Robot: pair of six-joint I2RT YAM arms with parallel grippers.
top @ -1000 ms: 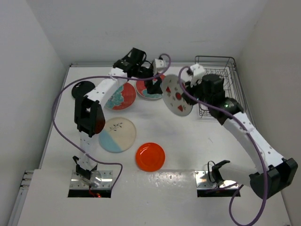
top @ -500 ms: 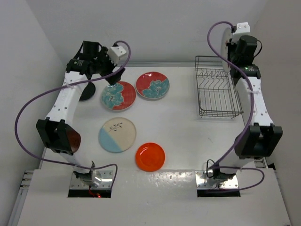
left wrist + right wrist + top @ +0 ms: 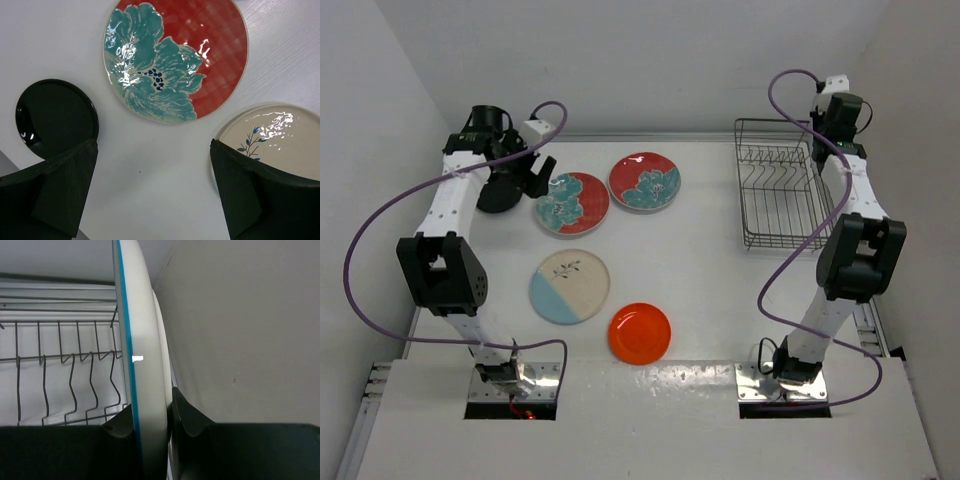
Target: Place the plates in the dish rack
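My right gripper (image 3: pixel 823 148) is shut on the rim of the white watermelon plate (image 3: pixel 145 355). It holds the plate upright and edge-on over the back right of the dish rack (image 3: pixel 777 121), next to the wall, with the painted face hidden. The rack wires (image 3: pixel 50 358) show to its left. My left gripper (image 3: pixel 527 176) is open and empty above the table, between the black plate (image 3: pixel 496 193) and a floral plate (image 3: pixel 571 203). Its fingers (image 3: pixel 60 185) frame bare table. A second floral plate (image 3: pixel 645 181), the cream-and-blue plate (image 3: pixel 569 286) and the orange plate (image 3: pixel 640 333) lie flat.
White walls close the table at the back and both sides; the right wall (image 3: pixel 240 330) is right beside the held plate. In the left wrist view the black plate (image 3: pixel 55 117), floral plate (image 3: pixel 175 57) and cream plate (image 3: pixel 280 135) ring the open gripper (image 3: pixel 155 147).
My right arm has swung the watermelon plate from the table's middle up and back over the rack's far right. My left arm has moved left from the floral plates toward the black plate.
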